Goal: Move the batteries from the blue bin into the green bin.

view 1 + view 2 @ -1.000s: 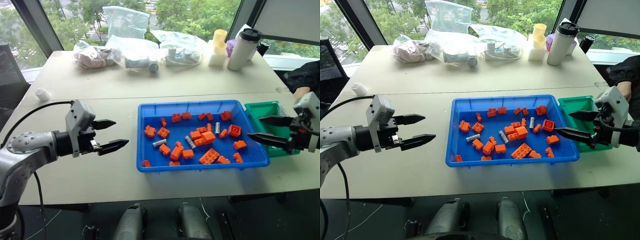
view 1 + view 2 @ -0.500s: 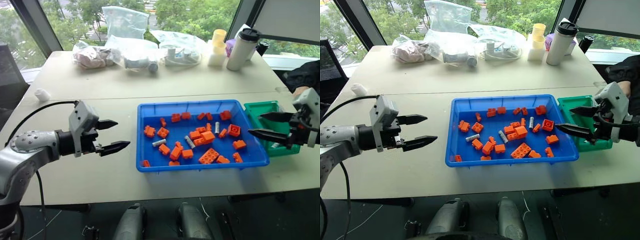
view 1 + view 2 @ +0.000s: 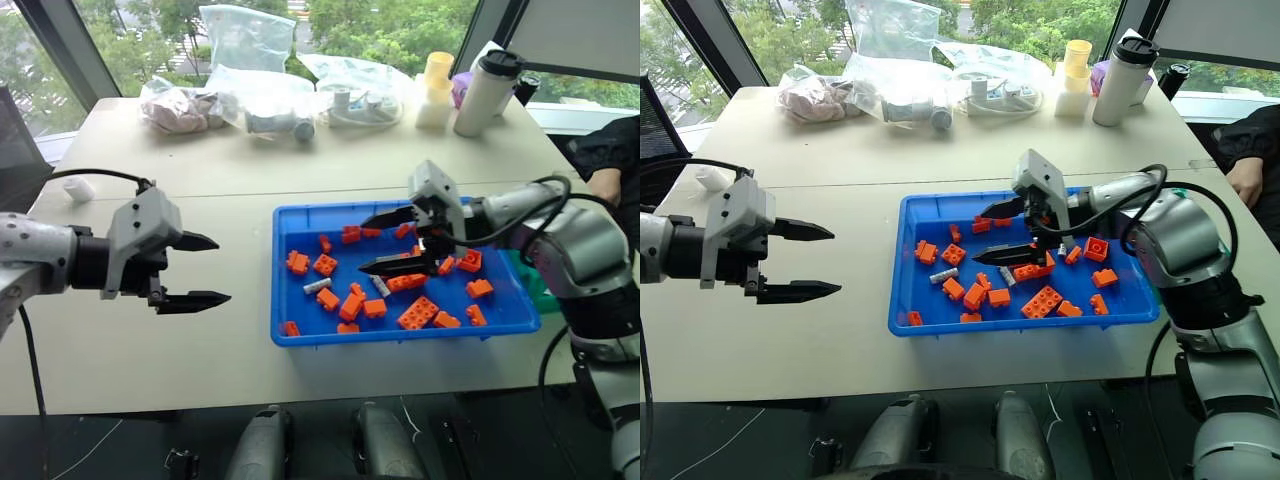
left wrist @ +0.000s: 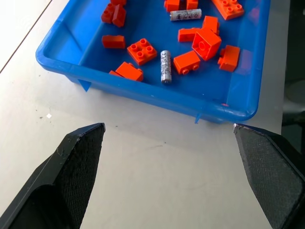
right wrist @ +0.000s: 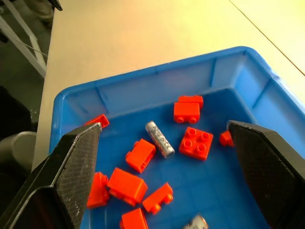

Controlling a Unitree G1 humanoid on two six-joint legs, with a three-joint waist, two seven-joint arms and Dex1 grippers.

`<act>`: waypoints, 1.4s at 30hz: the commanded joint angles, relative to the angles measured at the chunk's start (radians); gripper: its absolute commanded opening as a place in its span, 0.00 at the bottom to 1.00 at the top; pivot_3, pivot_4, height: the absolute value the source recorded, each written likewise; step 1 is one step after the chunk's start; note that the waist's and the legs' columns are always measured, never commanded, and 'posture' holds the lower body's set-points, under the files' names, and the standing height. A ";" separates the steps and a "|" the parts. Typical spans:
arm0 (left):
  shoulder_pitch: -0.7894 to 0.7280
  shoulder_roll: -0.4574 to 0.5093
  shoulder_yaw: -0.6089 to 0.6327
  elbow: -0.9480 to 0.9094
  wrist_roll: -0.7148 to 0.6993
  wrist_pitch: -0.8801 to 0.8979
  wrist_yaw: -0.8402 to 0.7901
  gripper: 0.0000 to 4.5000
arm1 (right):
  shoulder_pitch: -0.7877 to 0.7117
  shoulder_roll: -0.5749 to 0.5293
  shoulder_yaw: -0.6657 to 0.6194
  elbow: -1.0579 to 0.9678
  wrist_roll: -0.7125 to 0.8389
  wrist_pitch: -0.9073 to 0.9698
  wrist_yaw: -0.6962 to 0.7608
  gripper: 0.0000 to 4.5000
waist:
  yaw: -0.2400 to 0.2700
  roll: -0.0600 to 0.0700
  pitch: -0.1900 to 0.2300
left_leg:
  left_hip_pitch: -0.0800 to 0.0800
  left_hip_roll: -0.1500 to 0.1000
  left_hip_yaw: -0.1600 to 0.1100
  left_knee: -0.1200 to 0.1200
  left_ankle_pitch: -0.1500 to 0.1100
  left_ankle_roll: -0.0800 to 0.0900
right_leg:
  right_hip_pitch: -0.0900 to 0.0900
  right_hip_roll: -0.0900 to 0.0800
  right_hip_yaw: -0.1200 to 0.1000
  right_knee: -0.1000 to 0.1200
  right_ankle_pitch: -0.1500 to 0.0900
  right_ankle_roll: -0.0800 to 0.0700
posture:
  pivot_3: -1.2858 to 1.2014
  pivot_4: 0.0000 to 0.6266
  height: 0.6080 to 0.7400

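Blue bin [image 3: 300, 335] holds orange bricks [image 3: 418, 312] and batteries [image 3: 318, 286]; right gripper [image 3: 375, 242] hovers above it, jaws spread; left gripper [image 3: 213, 270] over tabletop [image 3: 200, 180], jaws spread.

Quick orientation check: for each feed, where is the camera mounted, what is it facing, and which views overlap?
Head stereo pair: looks forward and down over the table; shows the left gripper, open beside the blue bin, and the right gripper, open above it.
Left wrist: looks along its fingers at the bin's near corner.
Right wrist: looks down between its fingers into the bin.
Shared: one battery, also seen from the left wrist.
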 commanded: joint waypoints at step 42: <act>-0.008 -0.088 0.014 -0.102 -0.045 0.068 0.154 1.00 | -0.091 0.290 0.213 0.154 -0.429 -0.029 -0.099 0.01 | -0.006 0.000 0.000 | 0.003 -0.001 0.000 0.000 0.001 -0.002 | 0.000 0.002 -0.001 0.005 0.001 0.000 | 0.52 0.24 1.00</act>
